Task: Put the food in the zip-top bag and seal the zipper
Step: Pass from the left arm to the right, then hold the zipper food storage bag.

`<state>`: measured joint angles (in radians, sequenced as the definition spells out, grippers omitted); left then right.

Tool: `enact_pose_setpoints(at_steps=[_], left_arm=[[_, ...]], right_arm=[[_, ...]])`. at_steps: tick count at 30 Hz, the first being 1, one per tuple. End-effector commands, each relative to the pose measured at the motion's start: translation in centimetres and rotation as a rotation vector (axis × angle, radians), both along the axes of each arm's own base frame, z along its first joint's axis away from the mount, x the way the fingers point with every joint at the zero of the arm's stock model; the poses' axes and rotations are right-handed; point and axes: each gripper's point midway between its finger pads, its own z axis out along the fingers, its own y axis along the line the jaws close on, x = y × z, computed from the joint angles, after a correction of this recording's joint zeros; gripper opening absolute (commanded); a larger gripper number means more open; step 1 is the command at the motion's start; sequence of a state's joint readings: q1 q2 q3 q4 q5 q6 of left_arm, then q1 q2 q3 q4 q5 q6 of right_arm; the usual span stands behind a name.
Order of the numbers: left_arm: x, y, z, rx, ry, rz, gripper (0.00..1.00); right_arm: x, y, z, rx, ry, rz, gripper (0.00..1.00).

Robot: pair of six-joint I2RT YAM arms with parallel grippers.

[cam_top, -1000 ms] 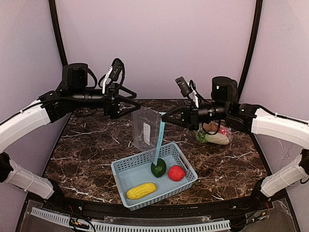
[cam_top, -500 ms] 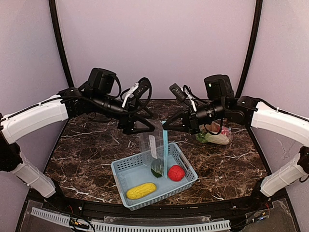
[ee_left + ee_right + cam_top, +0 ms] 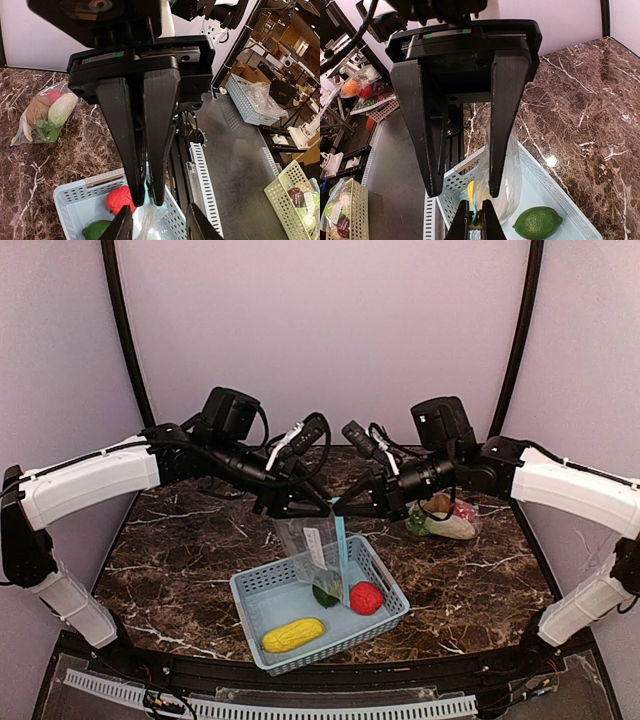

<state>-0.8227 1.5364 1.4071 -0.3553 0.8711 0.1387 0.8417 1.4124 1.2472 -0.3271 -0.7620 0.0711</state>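
The clear zip-top bag (image 3: pixel 313 543) hangs by its blue zipper strip (image 3: pixel 341 552) over the light blue basket (image 3: pixel 258 592). My right gripper (image 3: pixel 340 508) is shut on the top of that strip (image 3: pixel 475 222). My left gripper (image 3: pixel 318 508) is beside it at the bag's mouth. Its fingers (image 3: pixel 432 150) stand apart, with the plastic (image 3: pixel 150 220) between their tips (image 3: pixel 159 226). In the basket lie yellow corn (image 3: pixel 292 634), a red apple (image 3: pixel 366 597) and a dark green round fruit (image 3: pixel 537 222), the last partly behind the bag.
A second, filled bag of toy produce (image 3: pixel 445 518) lies at the back right of the marble table (image 3: pixel 180 540). The basket sits near the front edge, between the two arm bases. Curved black frame posts (image 3: pixel 125 330) rise on both sides.
My left arm swung right, down to the bag's mouth, and its jaws narrowed. The bag, held by my right gripper, shifted slightly lower over the basket.
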Motion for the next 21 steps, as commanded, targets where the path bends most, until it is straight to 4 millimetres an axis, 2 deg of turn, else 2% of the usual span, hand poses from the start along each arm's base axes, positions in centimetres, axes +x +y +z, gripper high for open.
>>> enact_pose_setpoints(at_steps=[1,3,5,7,10,11,12,15,21], left_arm=[[-1.1,0.1,-0.1,-0.015,0.018,-0.041,0.31],[-1.1,0.0,-0.1,-0.020,0.023,-0.042,0.23],[-1.1,0.0,-0.3,-0.019,0.028,-0.042,0.08],[-1.1,0.0,-0.5,-0.015,0.033,-0.042,0.02],[-0.9,0.1,-0.8,-0.018,0.015,-0.024,0.01],[-0.8,0.2,-0.2,-0.037,-0.007,-0.015,0.01],[-0.5,0.3,-0.6,-0.030,-0.016,0.007,0.01],[0.3,0.6,0.0,-0.051,-0.076,0.074,0.01],[0.7,1.0,0.4,-0.069,-0.080,0.112,0.01]], right_arm=[[0.0,0.7,0.9,0.015,-0.024,0.013,0.00],[0.0,0.8,0.8,0.010,-0.021,0.015,0.00],[0.1,0.8,0.7,0.007,-0.021,0.013,0.00],[0.1,0.8,0.7,0.004,-0.022,0.012,0.00],[0.0,0.8,0.6,-0.001,-0.023,0.008,0.00],[0.0,0.8,0.6,-0.002,-0.024,0.006,0.00],[0.0,0.8,0.5,-0.004,-0.024,0.003,0.00],[0.2,0.7,0.2,-0.012,-0.024,-0.006,0.00],[0.2,0.8,-0.4,-0.027,-0.015,-0.011,0.00]])
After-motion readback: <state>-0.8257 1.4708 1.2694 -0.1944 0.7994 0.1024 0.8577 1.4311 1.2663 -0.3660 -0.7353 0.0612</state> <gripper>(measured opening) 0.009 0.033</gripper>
